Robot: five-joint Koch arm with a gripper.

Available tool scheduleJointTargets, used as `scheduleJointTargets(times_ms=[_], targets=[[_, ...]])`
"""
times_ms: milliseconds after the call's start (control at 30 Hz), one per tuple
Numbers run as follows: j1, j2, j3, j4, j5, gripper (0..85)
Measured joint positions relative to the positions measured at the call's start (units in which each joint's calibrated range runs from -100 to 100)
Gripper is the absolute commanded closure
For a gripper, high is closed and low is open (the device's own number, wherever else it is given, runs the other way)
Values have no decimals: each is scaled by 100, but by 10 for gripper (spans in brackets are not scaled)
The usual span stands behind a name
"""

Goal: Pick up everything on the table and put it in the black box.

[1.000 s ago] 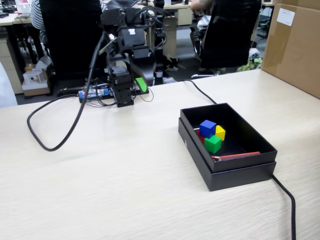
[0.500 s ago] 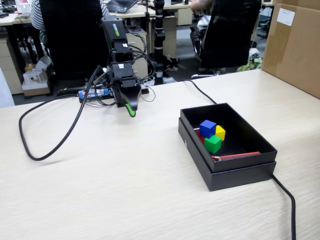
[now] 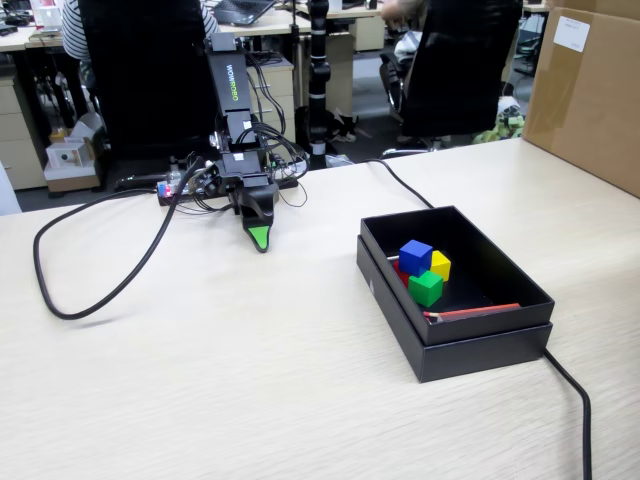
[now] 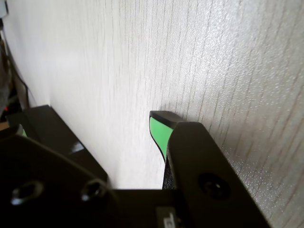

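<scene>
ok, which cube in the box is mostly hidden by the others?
The red cube: only a sliver shows under the blue cube, beside the green cube. The yellow cube shows more.

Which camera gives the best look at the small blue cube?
The fixed view: the small blue cube sits in plain sight inside the shallow matte black box. The wrist view shows none of it, only pale table, the gripper and part of the box.

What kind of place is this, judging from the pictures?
Probably an office or lab: a pale wooden desk, black office chairs behind it, and a large brown carton at the right of the fixed view.
</scene>
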Motion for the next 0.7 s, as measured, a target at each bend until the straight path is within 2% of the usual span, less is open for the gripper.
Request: scheduleJointTargets(times_ms=[700], targets=[[20,0,-9,-124,-34,351]])
